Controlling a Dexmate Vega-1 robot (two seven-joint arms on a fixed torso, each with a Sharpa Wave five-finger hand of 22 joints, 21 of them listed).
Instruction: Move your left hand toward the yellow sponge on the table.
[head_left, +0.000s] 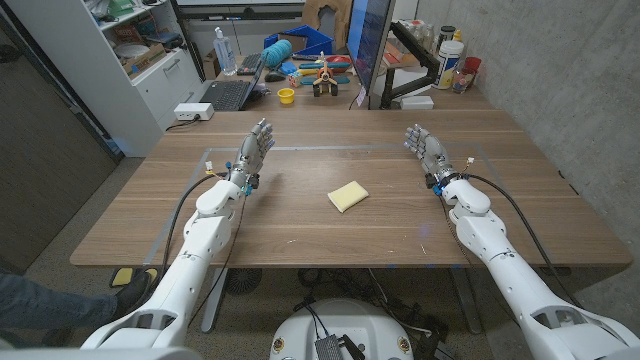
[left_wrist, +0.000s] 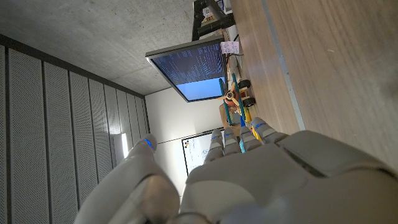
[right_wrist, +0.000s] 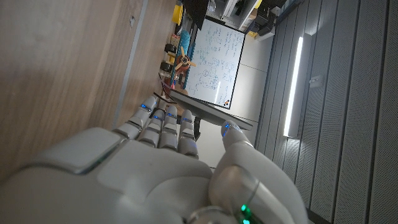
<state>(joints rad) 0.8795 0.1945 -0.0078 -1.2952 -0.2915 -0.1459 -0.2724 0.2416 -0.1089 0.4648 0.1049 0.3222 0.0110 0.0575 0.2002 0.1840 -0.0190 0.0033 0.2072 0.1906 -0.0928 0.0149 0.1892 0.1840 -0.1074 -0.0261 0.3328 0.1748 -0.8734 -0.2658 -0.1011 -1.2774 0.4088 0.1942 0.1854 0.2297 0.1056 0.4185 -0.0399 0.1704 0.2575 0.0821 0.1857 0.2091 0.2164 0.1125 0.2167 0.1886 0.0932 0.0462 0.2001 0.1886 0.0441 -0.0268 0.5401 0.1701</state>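
A yellow sponge (head_left: 348, 196) lies on the wooden table (head_left: 320, 225) near its middle. My left hand (head_left: 254, 148) is raised over the table's left part, fingers stretched out and holding nothing, well to the left of the sponge and farther back. My right hand (head_left: 423, 148) is raised the same way on the right side, fingers apart and empty. In the left wrist view the palm side of my left hand (left_wrist: 249, 180) reaches along the table (left_wrist: 323, 68). In the right wrist view the palm side of my right hand (right_wrist: 155, 168) extends beside the wood (right_wrist: 56, 68).
Behind the table's far edge stand a monitor (head_left: 366, 40), a laptop (head_left: 228, 93), a small yellow cup (head_left: 286, 96), toys and blue bins (head_left: 300, 45). A white shelf unit (head_left: 130, 60) stands at the back left. A person's shoe (head_left: 130, 290) is on the floor at the lower left.
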